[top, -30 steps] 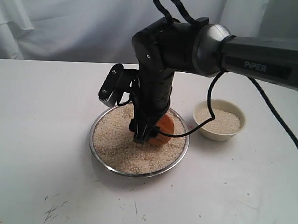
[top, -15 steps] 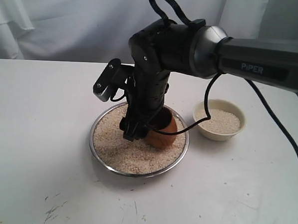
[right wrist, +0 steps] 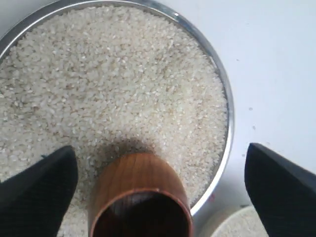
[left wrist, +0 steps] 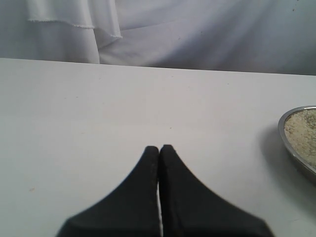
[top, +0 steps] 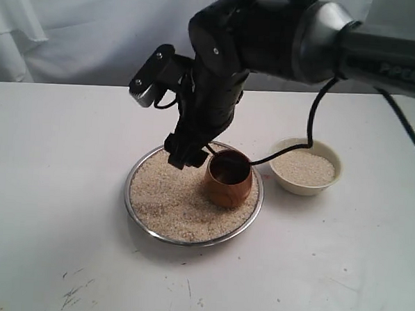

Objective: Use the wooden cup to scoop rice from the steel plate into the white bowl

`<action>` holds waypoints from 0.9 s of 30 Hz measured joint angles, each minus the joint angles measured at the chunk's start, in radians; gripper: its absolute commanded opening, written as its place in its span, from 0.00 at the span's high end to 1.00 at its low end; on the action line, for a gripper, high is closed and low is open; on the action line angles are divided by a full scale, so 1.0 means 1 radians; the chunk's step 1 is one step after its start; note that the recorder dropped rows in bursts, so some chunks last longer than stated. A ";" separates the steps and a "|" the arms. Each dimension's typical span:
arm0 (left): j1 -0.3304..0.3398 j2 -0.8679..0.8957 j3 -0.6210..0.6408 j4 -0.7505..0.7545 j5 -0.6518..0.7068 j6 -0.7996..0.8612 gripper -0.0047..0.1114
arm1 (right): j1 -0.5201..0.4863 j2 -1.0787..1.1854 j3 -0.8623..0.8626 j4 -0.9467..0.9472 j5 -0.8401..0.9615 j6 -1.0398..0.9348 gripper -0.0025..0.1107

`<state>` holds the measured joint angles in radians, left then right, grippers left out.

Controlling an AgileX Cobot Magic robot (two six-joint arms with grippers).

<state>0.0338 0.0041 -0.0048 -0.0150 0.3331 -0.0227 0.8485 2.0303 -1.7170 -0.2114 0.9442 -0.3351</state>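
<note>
Far to the left, the left gripper [left wrist: 159, 150] is held well above the bare table [left wrist: 98, 108] with its jaws pressed together on nothing, well apart from the work. Next comes the steel plate [top: 128, 190], which carries a broad bed of rice [top: 167, 199] out to its rim. The wooden cup [top: 228, 188] stands upright in that rice on the plate's right side, mouth up; its inside looks dark and no grains show in it. Just above and a little left of the cup, the right gripper [top: 183, 155] hovers with its jaws spread wide, holding nothing and clear of the cup. At the far right, the white bowl [top: 305, 186] sits on the table just beside the plate and holds a fair layer of rice. So some transfer appears done, yet most of the rice lies in the plate. Any further scoop calls for the spread jaws to close on the cup first.
</note>
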 measured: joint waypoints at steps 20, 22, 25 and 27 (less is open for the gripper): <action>0.000 0.000 0.000 0.000 0.000 -0.002 0.96 | -0.047 -0.150 0.244 -0.102 0.234 0.264 0.98; 0.000 0.000 0.000 0.000 0.000 -0.002 0.96 | -0.058 -0.165 0.284 -0.102 0.193 0.273 0.98; 0.000 0.000 0.000 0.000 0.000 -0.002 0.96 | -0.068 -0.181 0.335 -0.083 0.116 0.275 0.98; 0.000 0.000 0.000 0.000 0.000 -0.002 0.96 | -0.069 -0.182 0.362 -0.071 0.059 0.277 0.98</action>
<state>0.0338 0.0041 -0.0048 -0.0150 0.3331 -0.0242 0.7793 1.8481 -1.3549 -0.2823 1.0029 -0.0581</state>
